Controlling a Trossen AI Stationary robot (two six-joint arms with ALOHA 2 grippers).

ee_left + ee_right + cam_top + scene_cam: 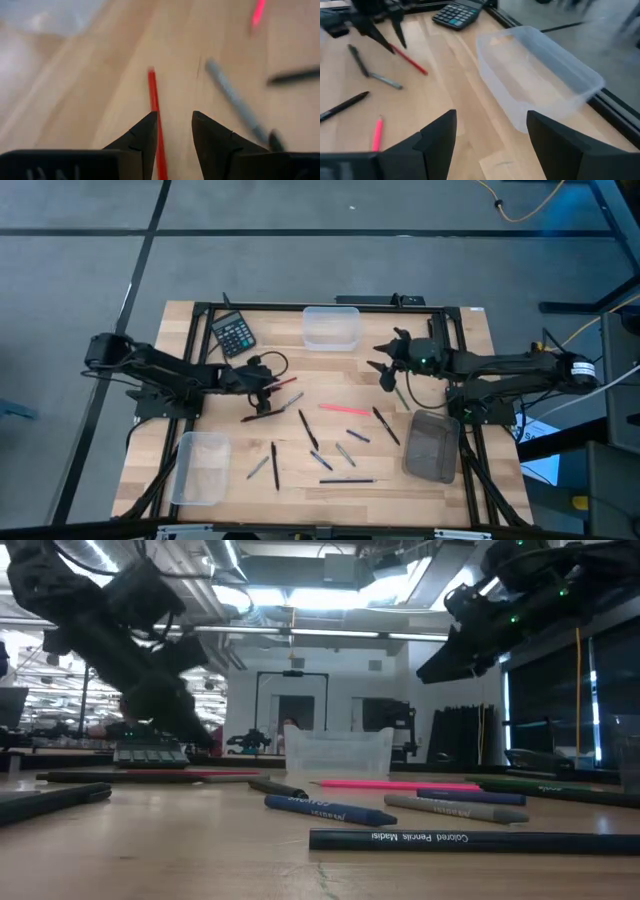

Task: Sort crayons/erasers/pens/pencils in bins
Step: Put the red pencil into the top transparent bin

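Note:
Several thin sticks lie flat on the wooden table: a pink one [345,409], black ones [307,429] and grey-blue ones [345,454]. A red stick [154,95] lies under my left gripper [173,120], which is open and slants down low over the table left of centre [268,386]. A grey pen [232,100] lies beside it. My right gripper [490,117] hangs open above the table's far right [385,367], facing the clear bin [540,75] at the far middle. A second clear bin [201,467] and a dark grey bin [432,445] stand near the front. My left gripper has the gap between its fingers over the red stick, which lies flat on the table. Whether a finger touches it I cannot tell.
A black calculator [233,333] lies at the far left of the table. A black frame [300,306] runs along the table's far edge and sides. Cables loop beside my left arm [270,362].

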